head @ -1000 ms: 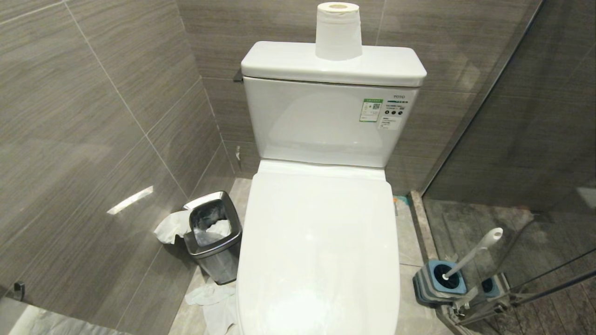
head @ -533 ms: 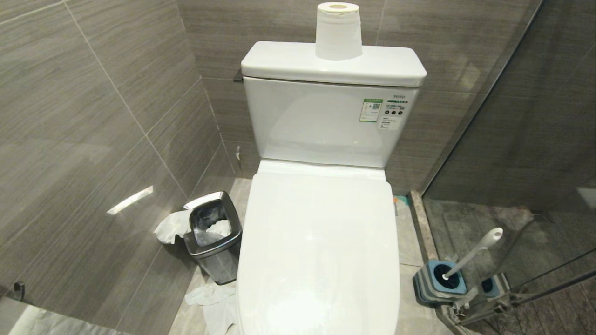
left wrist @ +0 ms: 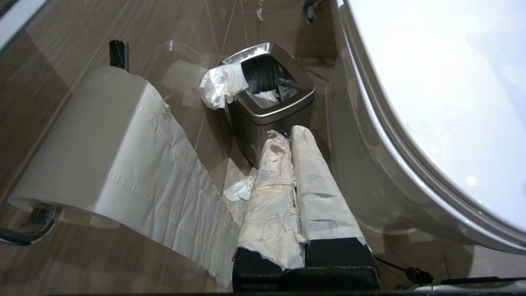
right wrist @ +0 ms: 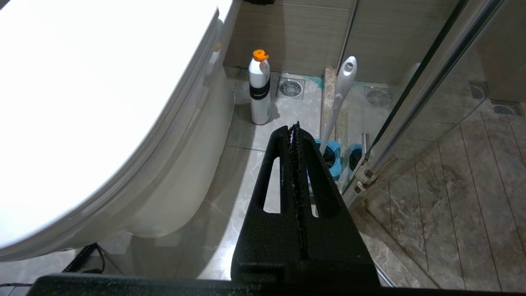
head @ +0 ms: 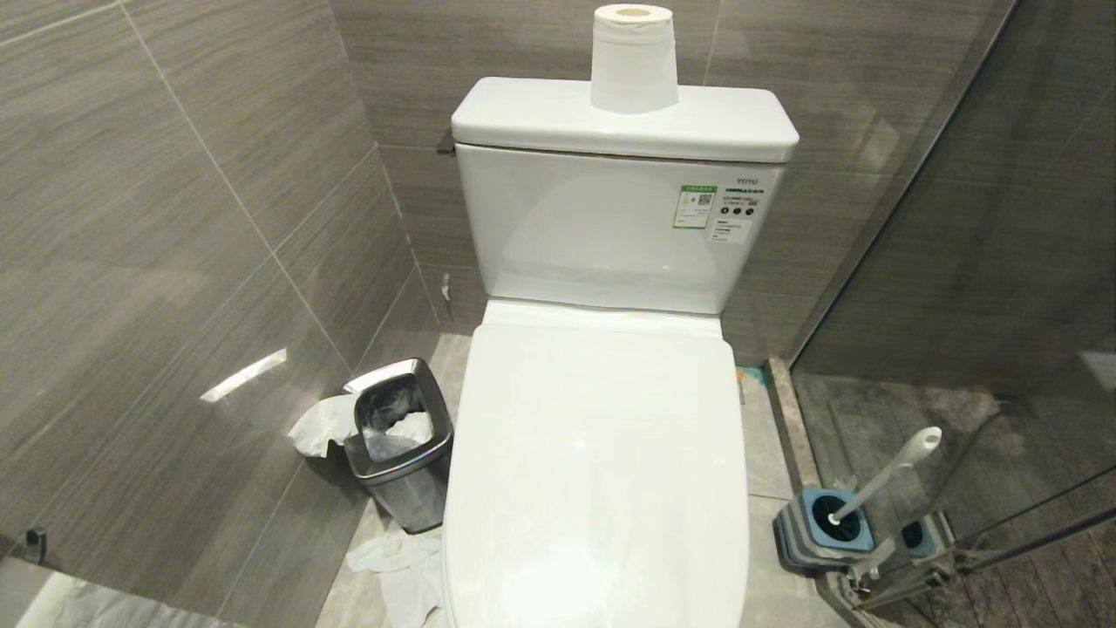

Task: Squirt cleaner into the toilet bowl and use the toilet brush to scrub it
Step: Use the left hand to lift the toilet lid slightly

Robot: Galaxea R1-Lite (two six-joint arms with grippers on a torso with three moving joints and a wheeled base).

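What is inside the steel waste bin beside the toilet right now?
The waste bin holds a dark liner and crumpled white tissue; another tissue wad hangs over its rim. Whatever lies deeper is covered by the paper and liner.

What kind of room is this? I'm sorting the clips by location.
A small tiled bathroom, likely residential or hotel: a white toilet with its lid down, a toilet brush in its holder beside a glass shower partition, and a steel waste bin.
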